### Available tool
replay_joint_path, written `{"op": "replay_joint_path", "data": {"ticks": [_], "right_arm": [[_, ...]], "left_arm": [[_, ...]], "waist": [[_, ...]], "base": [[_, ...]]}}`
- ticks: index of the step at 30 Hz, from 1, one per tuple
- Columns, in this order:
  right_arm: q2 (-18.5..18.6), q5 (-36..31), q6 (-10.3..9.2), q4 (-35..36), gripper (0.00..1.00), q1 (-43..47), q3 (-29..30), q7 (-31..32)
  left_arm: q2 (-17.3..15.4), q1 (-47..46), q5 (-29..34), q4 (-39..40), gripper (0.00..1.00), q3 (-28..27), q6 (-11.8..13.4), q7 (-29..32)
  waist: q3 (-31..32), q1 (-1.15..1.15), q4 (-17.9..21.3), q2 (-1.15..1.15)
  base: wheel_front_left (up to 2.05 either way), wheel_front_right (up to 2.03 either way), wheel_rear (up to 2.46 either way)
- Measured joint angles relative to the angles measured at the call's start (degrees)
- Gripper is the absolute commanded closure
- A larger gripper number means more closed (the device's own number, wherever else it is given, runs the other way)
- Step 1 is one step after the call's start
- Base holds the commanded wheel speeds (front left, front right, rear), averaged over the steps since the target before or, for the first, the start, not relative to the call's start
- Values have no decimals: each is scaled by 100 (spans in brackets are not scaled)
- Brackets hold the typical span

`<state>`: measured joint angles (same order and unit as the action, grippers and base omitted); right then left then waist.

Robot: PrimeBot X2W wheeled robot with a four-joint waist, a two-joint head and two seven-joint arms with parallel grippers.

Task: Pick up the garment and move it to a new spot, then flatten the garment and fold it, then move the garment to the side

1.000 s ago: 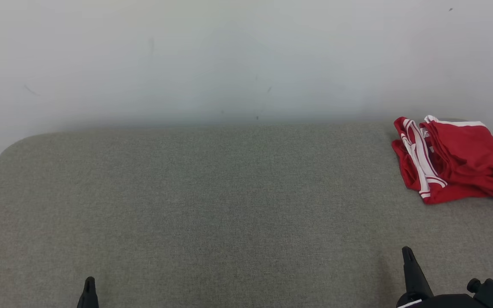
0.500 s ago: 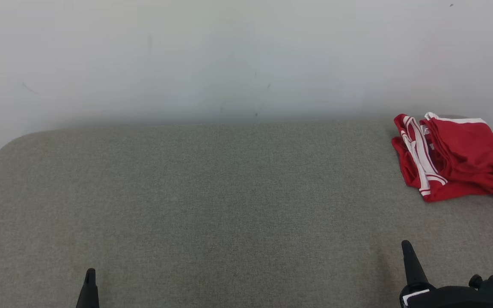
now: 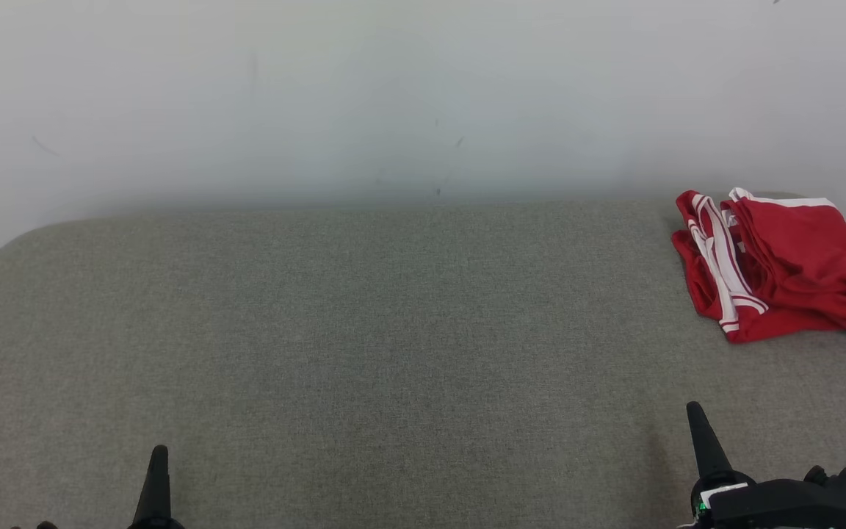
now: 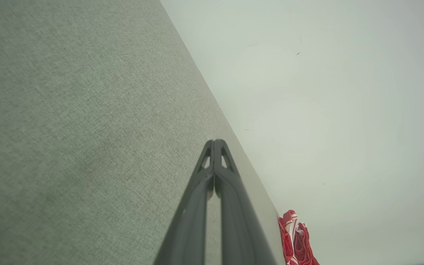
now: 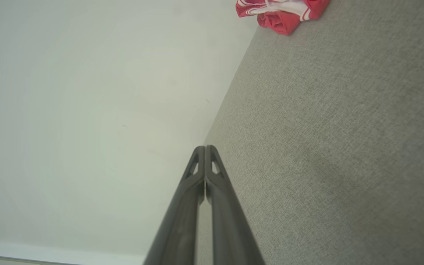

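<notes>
While the pale wall [image 3: 423, 88] rises behind it, the grey fabric-covered worktop [image 3: 393, 330] spans the head view, and the red, white-striped garment [image 3: 783, 264] lies bundled at its far right corner, close to the wall. Well apart from it, toward the near side, the left gripper [image 3: 158, 452] and right gripper [image 3: 695, 410] are both clenched on nothing, fingers pressed together and pointing toward the wall.
</notes>
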<state>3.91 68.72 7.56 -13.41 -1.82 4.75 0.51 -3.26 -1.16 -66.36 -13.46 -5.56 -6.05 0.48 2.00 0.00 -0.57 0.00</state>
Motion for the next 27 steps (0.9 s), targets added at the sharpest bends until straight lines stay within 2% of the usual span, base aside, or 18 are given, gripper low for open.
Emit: {"op": "replay_joint_path", "data": {"ticks": [27], "right_arm": [[-49, 1272, -1, -37, 100, -229, 99, 312]], "left_arm": [[15, -251, -1390, -30, 100, -48, -59, 322]], "waist": [[-106, 0, 28, 0]], "base": [[0, 0, 0]]}}
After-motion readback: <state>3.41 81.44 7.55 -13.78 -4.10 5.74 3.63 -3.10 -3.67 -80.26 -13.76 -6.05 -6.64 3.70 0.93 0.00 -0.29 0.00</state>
